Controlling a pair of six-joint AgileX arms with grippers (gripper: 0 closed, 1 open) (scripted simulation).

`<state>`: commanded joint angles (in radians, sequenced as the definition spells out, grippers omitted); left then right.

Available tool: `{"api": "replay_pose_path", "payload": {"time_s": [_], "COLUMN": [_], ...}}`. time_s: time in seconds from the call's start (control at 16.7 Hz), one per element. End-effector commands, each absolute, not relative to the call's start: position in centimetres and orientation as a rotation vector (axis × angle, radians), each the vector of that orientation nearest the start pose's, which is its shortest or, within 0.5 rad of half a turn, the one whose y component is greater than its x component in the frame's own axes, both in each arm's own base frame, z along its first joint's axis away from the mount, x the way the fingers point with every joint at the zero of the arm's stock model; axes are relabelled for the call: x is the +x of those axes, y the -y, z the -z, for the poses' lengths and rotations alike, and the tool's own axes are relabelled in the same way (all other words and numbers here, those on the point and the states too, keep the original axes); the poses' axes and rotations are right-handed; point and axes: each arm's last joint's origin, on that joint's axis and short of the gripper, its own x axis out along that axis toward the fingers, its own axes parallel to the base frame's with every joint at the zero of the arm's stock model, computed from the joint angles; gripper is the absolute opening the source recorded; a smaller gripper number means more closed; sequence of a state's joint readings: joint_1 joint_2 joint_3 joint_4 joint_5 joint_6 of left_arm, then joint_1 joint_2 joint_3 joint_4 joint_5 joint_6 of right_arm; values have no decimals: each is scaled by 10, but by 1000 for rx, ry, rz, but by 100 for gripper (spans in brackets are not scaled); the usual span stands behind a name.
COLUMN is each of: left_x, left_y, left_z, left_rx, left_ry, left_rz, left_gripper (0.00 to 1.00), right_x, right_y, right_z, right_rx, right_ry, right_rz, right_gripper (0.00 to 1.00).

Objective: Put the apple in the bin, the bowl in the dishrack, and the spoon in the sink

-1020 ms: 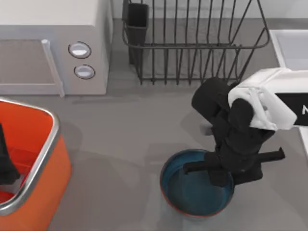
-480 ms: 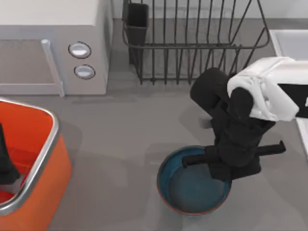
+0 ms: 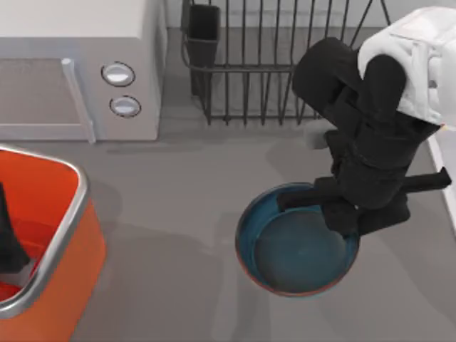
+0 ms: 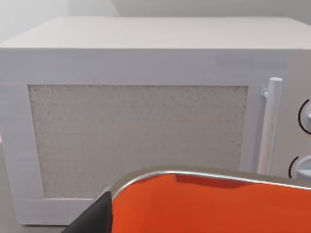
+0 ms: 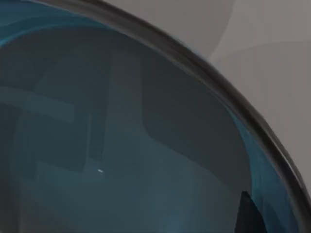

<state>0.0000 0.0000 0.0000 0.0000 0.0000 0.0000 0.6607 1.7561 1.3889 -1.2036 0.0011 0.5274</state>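
right gripper (image 3: 350,217) clamped on the bowl (image 3: 296,249) rim, bowl hanging just below it | dishrack (image 3: 285,64) lies straight beyond the gripper, near | left arm parked over the bin (image 3: 43,235), fingers' state cannot tell

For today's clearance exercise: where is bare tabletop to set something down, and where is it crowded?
Free: the grey stretch between the bin, microwave and bowl. Crowded: the right side, where the right gripper grips the bowl below the dishrack.

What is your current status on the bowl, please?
Right gripper at the bowl's far rim, grip state unclear. Left arm parked in the bin. Dishrack lies beyond; nothing between bowl and rack.
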Motion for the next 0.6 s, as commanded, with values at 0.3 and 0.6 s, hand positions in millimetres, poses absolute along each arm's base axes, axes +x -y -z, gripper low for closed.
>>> {"api": "replay_pose_path", "payload": {"time_s": [0.3,0.6], "left_x": [106,106], "left_y": [1,1], "left_z": [-160,-160], "left_rx": [0,0], "left_ry": [0,0], "left_rz": [0,0], "left_gripper": [100,100], "right_x": [254,255], "right_y": [-203,-222], "right_z": [-228,-247], "right_rx": [-110,-189], "right_ry": [-1567,-1300], "right_rz": [-108,-181], "right_gripper": [0,0]}}
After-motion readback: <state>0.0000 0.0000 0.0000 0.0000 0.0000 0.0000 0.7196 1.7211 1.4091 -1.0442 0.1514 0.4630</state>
